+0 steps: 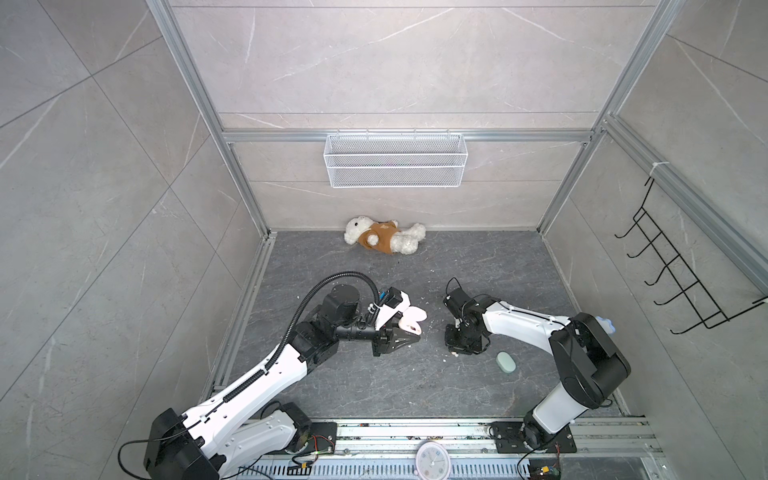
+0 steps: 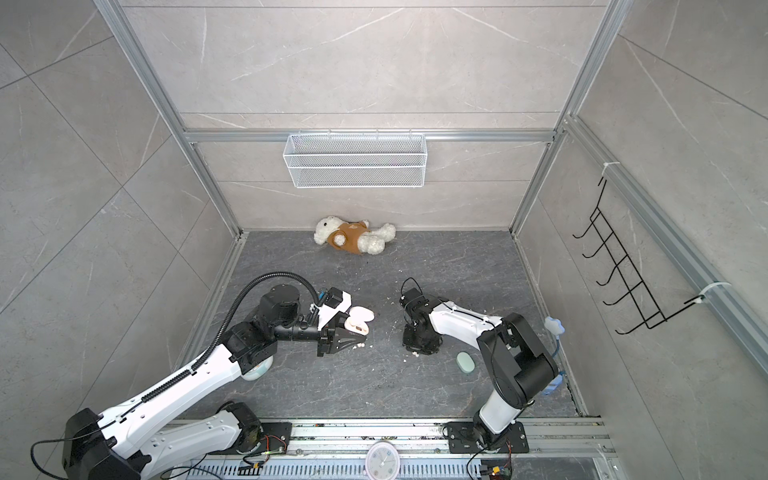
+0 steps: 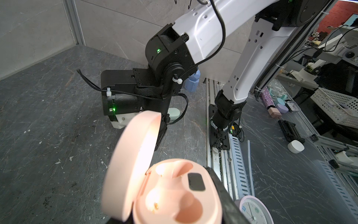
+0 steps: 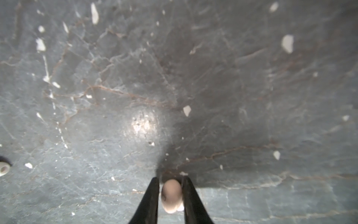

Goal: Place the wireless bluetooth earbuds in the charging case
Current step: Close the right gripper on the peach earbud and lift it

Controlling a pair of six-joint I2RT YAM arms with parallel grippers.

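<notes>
Because the peach earbud (image 4: 171,197) was tiny, light, hard and smoothly rounded, it would probably squirt out of a skewed pinch, so its broad sides looked the best hold. It sat low over the table (image 4: 116,77), gripped on both sides between the fingers of the right gripper (image 4: 170,181), while the left gripper (image 1: 409,332) clasped the open charging case (image 3: 174,194), well apart.

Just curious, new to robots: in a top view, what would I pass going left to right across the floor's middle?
Open peach oval plastic charging case, right arm's black fingers gripping a tiny peach earbud, closed mint-green oval case.
</notes>
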